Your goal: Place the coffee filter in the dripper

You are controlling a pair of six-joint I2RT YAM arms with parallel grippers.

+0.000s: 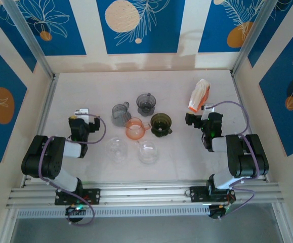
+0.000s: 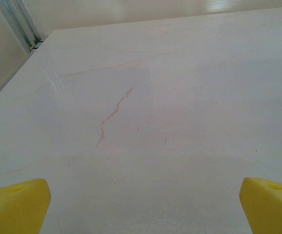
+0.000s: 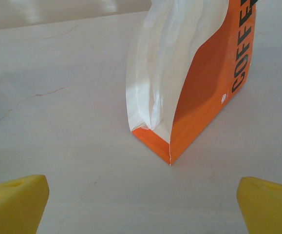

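1. Nearest the arm bases, the left gripper (image 2: 141, 207) is hovering over the bare table (image 2: 145, 112). Its yellow fingers (image 2: 14, 207) are standing spread wide and are gripping nothing.
2. The right gripper (image 3: 141, 204) is also presenting its fingers fully spread and empty. It is facing the filter pack (image 3: 204, 83), which is standing just beyond the fingertips without touching them.
3. Between the two arms, a clear dripper (image 1: 117, 150) and a second clear dripper (image 1: 149, 152) are sitting side by side.
4. Just past these, an orange dripper (image 1: 135, 129) is sitting beside a dark olive dripper (image 1: 161, 124).
5. Farther back, a grey dripper (image 1: 121, 114) and a dark grey dripper (image 1: 146, 104) are standing near each other.
6. At the far right of the group, the filter pack is standing upright on the table, apart from all six drippers. Its side is gaping open, and the white filters (image 3: 155, 63) are sitting bundled inside it. The orange face is showing the word COFFEE.
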